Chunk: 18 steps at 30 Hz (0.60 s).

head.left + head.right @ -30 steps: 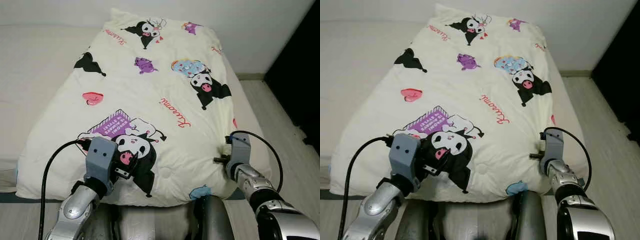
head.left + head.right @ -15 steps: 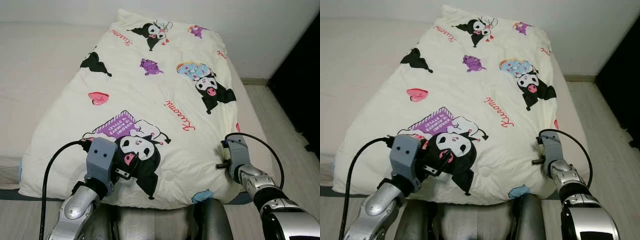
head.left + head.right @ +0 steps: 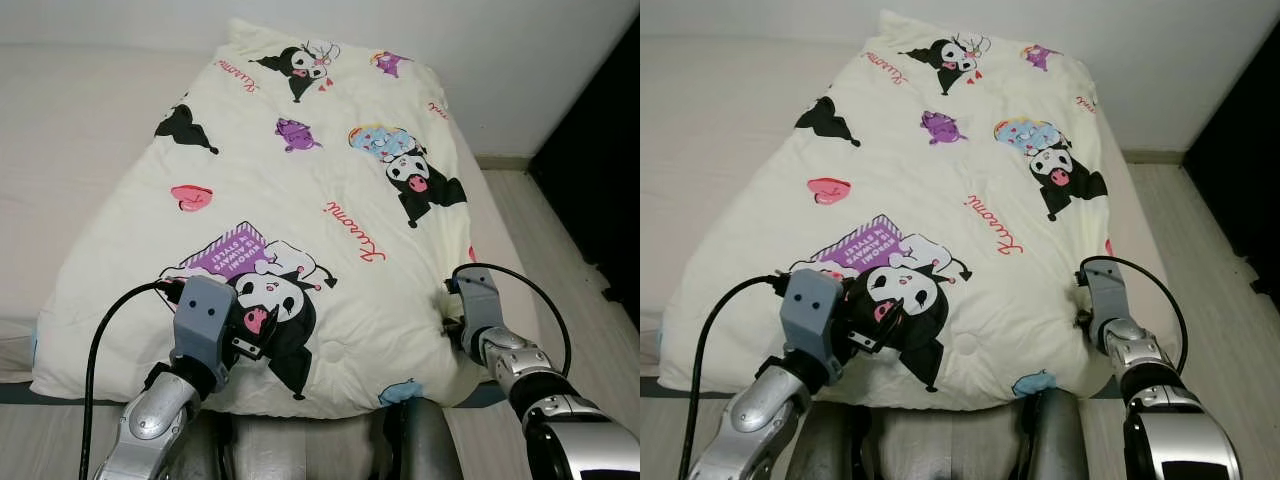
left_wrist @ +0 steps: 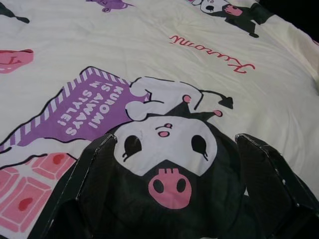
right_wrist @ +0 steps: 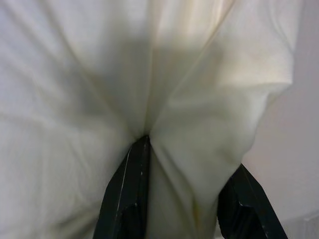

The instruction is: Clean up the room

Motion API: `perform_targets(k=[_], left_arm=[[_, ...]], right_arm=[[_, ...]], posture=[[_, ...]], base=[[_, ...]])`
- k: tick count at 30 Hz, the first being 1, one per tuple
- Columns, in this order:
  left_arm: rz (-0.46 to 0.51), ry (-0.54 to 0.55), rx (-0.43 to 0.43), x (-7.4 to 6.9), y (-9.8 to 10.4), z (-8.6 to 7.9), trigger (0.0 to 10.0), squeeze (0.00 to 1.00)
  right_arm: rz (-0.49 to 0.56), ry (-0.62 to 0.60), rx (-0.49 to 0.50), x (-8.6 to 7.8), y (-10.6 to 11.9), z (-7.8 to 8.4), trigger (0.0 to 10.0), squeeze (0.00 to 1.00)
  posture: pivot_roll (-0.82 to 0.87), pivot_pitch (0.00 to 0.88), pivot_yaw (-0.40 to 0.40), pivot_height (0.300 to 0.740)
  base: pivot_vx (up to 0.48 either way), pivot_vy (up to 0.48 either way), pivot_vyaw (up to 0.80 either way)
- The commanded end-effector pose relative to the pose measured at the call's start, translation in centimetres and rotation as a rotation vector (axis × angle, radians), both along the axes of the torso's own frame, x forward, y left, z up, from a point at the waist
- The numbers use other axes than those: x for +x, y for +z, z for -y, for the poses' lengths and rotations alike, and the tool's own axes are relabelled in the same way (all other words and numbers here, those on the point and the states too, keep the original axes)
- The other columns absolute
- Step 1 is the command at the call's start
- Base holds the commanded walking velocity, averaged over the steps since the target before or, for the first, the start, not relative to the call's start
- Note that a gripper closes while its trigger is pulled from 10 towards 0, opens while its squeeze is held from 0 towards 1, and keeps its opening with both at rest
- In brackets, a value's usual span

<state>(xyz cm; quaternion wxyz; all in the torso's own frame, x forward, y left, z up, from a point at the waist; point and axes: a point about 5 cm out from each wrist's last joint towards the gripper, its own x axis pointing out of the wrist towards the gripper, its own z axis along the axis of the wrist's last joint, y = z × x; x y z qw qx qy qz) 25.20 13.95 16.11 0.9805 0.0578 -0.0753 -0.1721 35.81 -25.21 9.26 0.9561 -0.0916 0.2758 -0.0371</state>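
Cream cartoon-print quilt (image 3: 300, 190): spread over white bed (image 3: 70, 130), frame centre. Left gripper (image 4: 174, 199): fingers apart, lower left, over quilt. Right gripper (image 5: 184, 199): pinching quilt fold, lower right. Judgement: spreading mostly done; right edge unsmoothed.

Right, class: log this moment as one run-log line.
left hand: open, over the quilt print | right hand: fingers around a fold at quilt's edge | quilt: spread on bed

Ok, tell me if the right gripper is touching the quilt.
Touching. In the right wrist view the right gripper has a fold of the cream quilt bunched between its fingers, one pressing into the crease.
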Motion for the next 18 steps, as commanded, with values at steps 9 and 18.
perform_targets(k=[9,18], left_arm=[[-0.034,-0.029,0.000,-0.5,-0.9,0.3,10.0,0.00],[-0.039,-0.036,0.001,-0.6,-1.1,0.4,10.0,0.00]], right_arm=[[-0.015,0.007,0.058,0.4,1.8,0.8,10.0,0.00],[-0.050,0.081,0.020,0.2,2.3,0.9,10.0,1.00]], posture=[[0.12,0.305,-0.071,0.516],[0.11,0.308,-0.070,0.516]], base=[[0.000,0.000,0.00],[0.000,0.000,0.00]])
